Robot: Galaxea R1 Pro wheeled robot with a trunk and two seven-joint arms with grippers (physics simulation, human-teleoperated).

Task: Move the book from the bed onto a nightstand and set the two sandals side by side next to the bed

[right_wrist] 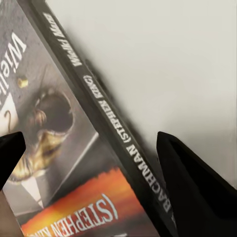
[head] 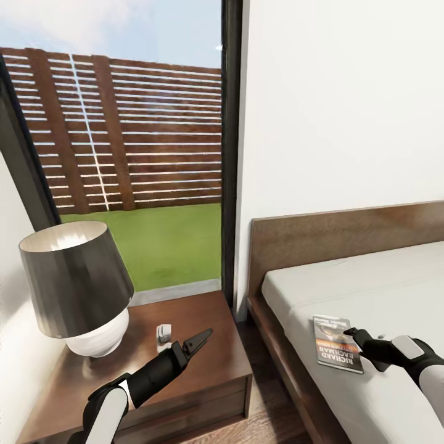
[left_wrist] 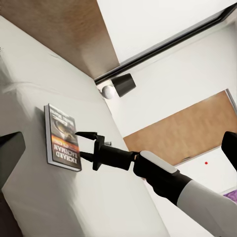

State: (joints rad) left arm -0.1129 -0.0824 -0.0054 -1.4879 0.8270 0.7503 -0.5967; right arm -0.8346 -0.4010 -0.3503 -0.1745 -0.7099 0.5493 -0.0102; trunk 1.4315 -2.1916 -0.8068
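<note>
The book (head: 336,351) lies flat on the bed's pale mattress (head: 370,290), near its edge by the headboard (head: 345,234). My right gripper (head: 353,336) is open, down at the book's right edge. In the left wrist view its two fingers (left_wrist: 79,144) straddle that edge of the book (left_wrist: 61,138). Up close, the book's spine (right_wrist: 113,143) runs between the spread fingertips (right_wrist: 197,192). My left gripper (head: 203,338) hovers open and empty over the dark brown nightstand (head: 209,376). The sandals are out of view.
A lamp (head: 77,277) with a dark shade and white base takes up the nightstand's left side. A small white object (head: 163,333) sits beside it. A narrow strip of floor (head: 271,394) separates nightstand and bed frame. A tall black-framed window (head: 142,154) stands behind.
</note>
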